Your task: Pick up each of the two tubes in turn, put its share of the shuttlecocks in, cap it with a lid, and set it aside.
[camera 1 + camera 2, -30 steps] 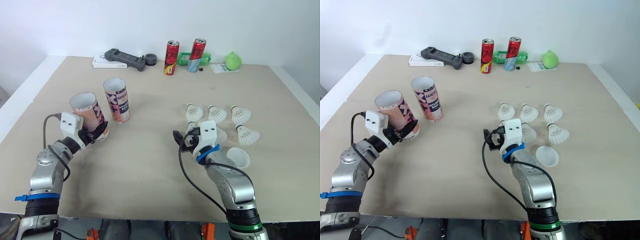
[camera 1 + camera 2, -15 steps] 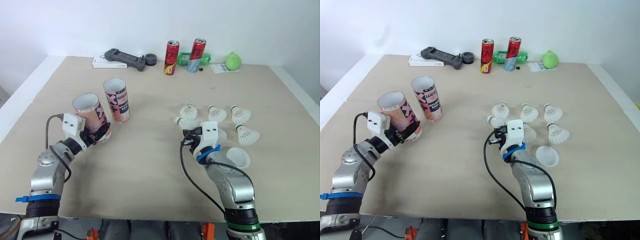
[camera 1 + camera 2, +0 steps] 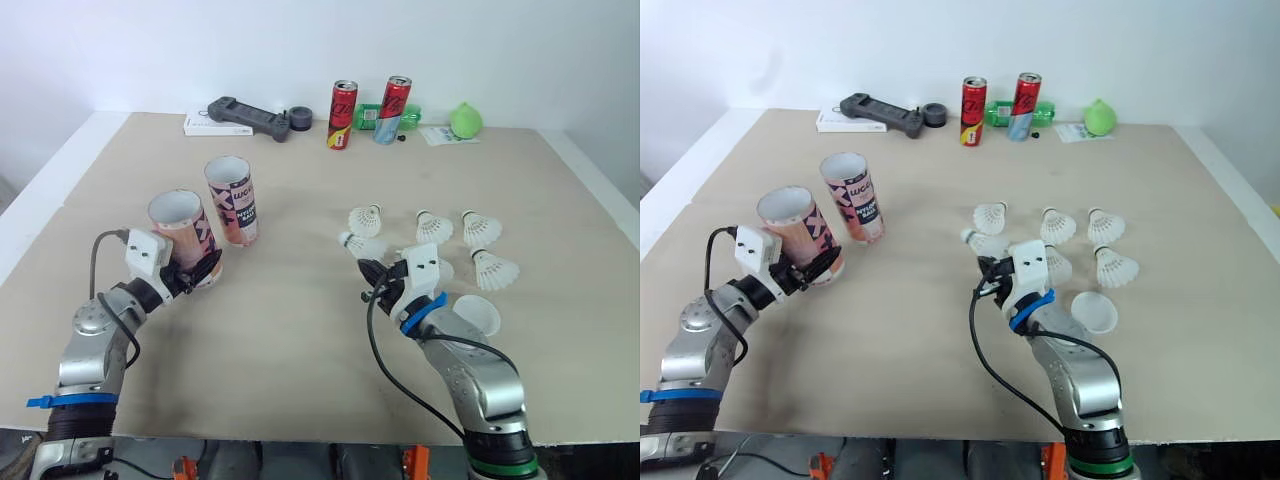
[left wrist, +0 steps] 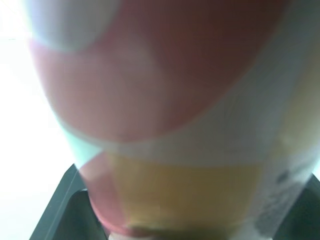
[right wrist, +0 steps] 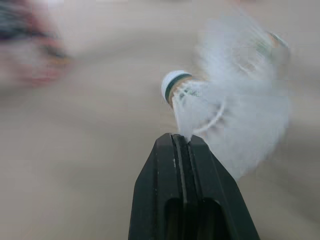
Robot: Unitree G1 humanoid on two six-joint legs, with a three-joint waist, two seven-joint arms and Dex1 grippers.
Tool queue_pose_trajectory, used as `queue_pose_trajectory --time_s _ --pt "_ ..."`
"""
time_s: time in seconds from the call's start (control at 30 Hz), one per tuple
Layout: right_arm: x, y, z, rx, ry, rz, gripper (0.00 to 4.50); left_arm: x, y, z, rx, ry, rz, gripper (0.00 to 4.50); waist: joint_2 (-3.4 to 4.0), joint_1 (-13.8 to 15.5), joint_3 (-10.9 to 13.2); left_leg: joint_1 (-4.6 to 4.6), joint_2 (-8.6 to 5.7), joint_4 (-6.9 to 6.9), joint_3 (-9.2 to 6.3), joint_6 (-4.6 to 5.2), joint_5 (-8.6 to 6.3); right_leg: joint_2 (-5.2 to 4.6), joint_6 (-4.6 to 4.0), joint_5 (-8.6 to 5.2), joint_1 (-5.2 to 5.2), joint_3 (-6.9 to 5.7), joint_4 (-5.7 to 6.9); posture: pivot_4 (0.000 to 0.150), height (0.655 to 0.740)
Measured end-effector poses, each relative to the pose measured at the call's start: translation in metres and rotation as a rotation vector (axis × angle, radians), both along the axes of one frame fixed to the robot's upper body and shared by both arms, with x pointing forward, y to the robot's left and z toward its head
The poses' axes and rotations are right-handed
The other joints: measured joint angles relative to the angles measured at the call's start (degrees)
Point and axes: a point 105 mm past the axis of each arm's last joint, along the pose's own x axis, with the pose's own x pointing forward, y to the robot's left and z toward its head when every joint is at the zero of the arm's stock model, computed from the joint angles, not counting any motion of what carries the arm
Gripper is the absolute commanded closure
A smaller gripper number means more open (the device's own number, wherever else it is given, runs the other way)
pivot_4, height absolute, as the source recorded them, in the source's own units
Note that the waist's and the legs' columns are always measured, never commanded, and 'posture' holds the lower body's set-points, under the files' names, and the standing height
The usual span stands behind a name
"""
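Pink tube (image 3: 183, 232): tilted, clamped low in left gripper (image 3: 197, 272), just beside upright second tube (image 3: 232, 200).
Right gripper (image 3: 373, 272): fingers pinched on feathers of one shuttlecock (image 3: 361, 244), near the other shuttlecocks (image 3: 432, 228).
White lid (image 3: 478, 315): lying on table (image 3: 300, 330), near those shuttlecocks.

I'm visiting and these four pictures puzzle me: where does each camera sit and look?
Left eye view: on the head, looking forward and down over the table, showing the left gripper holding a tube, the right gripper pinching a shuttlecock.
Right eye view: beside it on the head, same scene and grippers.
Left wrist view: on the left wrist, looking along its fingers, close against the tube.
Right wrist view: on the right wrist, looking along its shut fingers at the shuttlecock.
Shared: eyes and right wrist both see that shuttlecock.
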Motion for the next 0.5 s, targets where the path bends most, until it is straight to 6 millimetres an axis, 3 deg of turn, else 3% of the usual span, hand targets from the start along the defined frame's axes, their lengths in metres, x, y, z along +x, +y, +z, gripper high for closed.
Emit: queue_pose_trajectory --time_s 0.23,0.37,0.5 --pt "-0.021 0.03 0.083 -0.106 -0.294 0.375 4.47 -0.025 0.0 0.003 0.256 -0.011 -0.095 1.47 0.05 0.0 0.0 0.21 0.16 -0.11 0.09 0.0 0.0 -0.02 -0.49 -0.19 -0.01 -0.11 0.01 0.15 0.74" --pt "-0.027 0.041 0.092 -0.249 -0.375 0.5 4.47 -0.027 -0.003 0.005 0.418 -0.031 -0.134 1.47 0.07 -0.1 0.0 0.32 0.15 -0.27 0.28 0.0 0.0 -0.12 -0.59 -0.21 -0.04 -0.07 0.0 0.15 0.74" --pt "-0.022 0.058 0.086 -0.388 -0.424 0.598 4.47 -0.028 -0.007 0.006 0.524 -0.043 -0.146 1.47 0.14 -0.1 0.0 0.51 0.17 -0.42 0.36 0.0 0.0 -0.07 -0.6 -0.24 -0.04 0.0 0.02 0.15 0.74"
